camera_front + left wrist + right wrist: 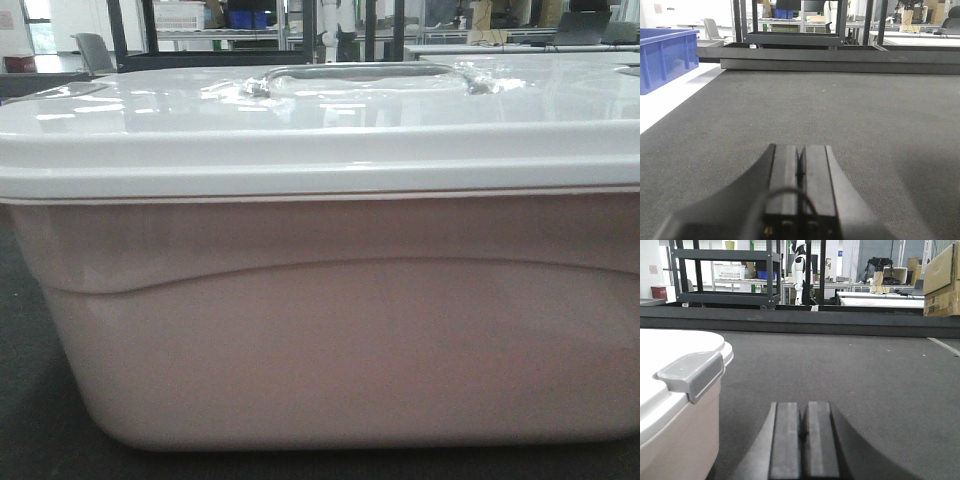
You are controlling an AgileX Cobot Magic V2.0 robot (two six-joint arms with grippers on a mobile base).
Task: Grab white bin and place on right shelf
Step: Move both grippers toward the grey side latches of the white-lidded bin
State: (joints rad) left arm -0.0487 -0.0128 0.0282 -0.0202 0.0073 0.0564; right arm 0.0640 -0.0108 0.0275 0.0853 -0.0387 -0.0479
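The white bin (330,330) fills the front view: a pinkish-white tub with a curved ridge on its side and a glossy white lid with a recessed handle (365,78). It stands on dark grey carpet. Its right end with a grey latch (692,374) shows at the left of the right wrist view. My right gripper (803,407) is shut and empty, low over the carpet just right of the bin. My left gripper (800,149) is shut and empty over bare carpet; only a sliver of the bin shows at the right edge of that view. The right shelf with a stainless-steel rail is not in view.
A blue crate (665,55) stands on a white surface at far left. A low dark platform edge (840,62) runs across behind, with black racks (725,275) on it. Cardboard boxes (942,282) stand at far right. Desks lie beyond.
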